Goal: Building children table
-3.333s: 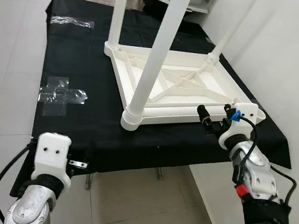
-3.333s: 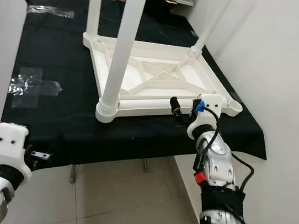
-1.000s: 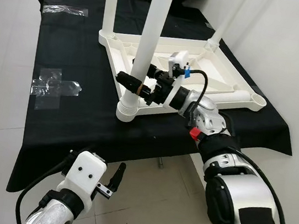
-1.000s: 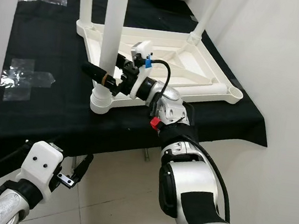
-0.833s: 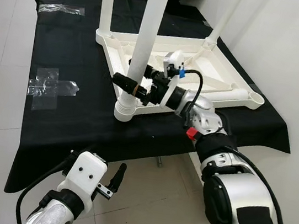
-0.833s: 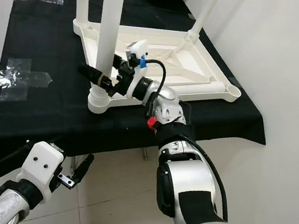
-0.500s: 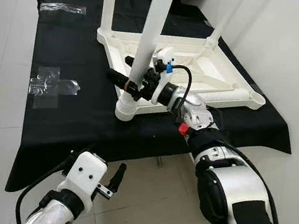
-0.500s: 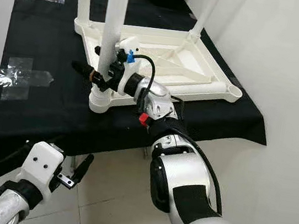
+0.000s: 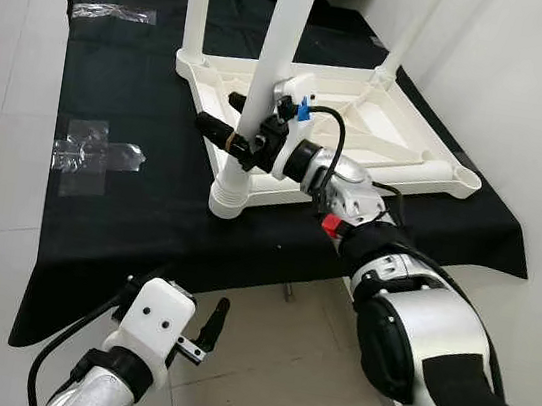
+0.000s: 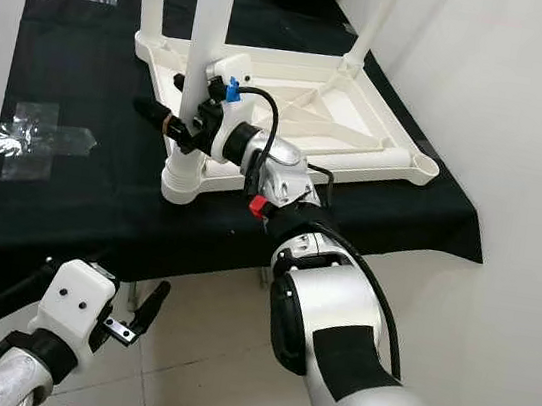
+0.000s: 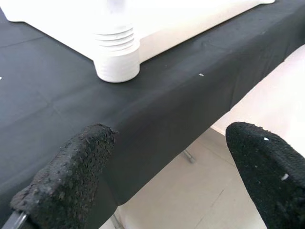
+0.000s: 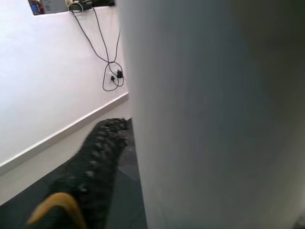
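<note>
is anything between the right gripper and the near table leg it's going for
Nothing visible. The right gripper already straddles the near table leg, one finger showing on each side of it, just above the socket of the upturned table. The left gripper hangs low, off the front edge of the black cloth.

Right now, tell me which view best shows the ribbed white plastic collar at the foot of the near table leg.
The left wrist view: the ribbed white plastic collar sits close and unobstructed. Both eye views show it smaller, below the right gripper.
</note>
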